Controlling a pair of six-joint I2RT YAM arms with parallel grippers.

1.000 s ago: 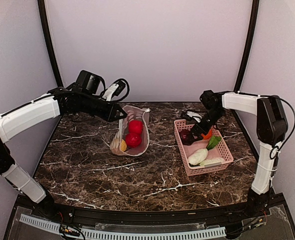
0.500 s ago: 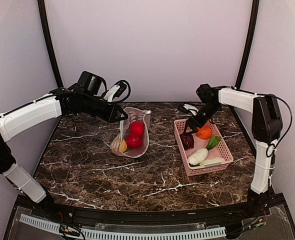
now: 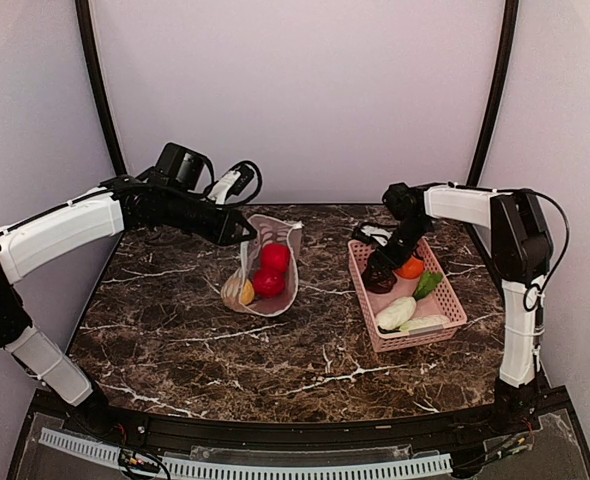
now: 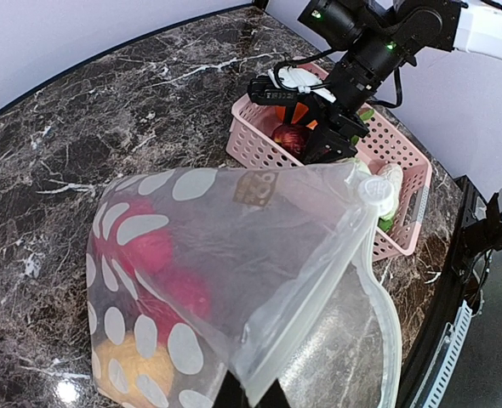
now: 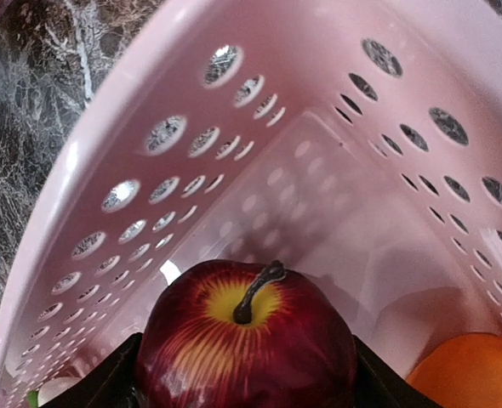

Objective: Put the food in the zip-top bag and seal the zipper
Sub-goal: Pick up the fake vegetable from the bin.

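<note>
The zip-top bag (image 3: 280, 290) stands on the table with its mouth lifted. My left gripper (image 3: 243, 232) is shut on the upper lip, pinched at the bottom of the left wrist view (image 4: 251, 395). The zipper (image 4: 389, 316) runs along the gaping mouth edge. Two red fruits (image 3: 272, 268) and a yellow one (image 3: 238, 291) lie inside. In the pink basket (image 3: 455, 300), my right gripper (image 3: 380, 272) is lowered with its jaws wide on either side of the dark maroon apple (image 5: 247, 340), which rests on the basket floor. Beside it lies the orange (image 5: 472, 374).
The white-green cabbage (image 3: 396, 313) and radish (image 3: 424, 323) lie at the near end of the basket, with a green piece (image 3: 428, 284) behind them. The basket's perforated wall (image 5: 174, 178) rises close around my right gripper. Dark marble table (image 3: 195, 340) stretches in front of both.
My right gripper has edged sideways and dropped over the maroon apple. The left gripper and the bag have stayed put.
</note>
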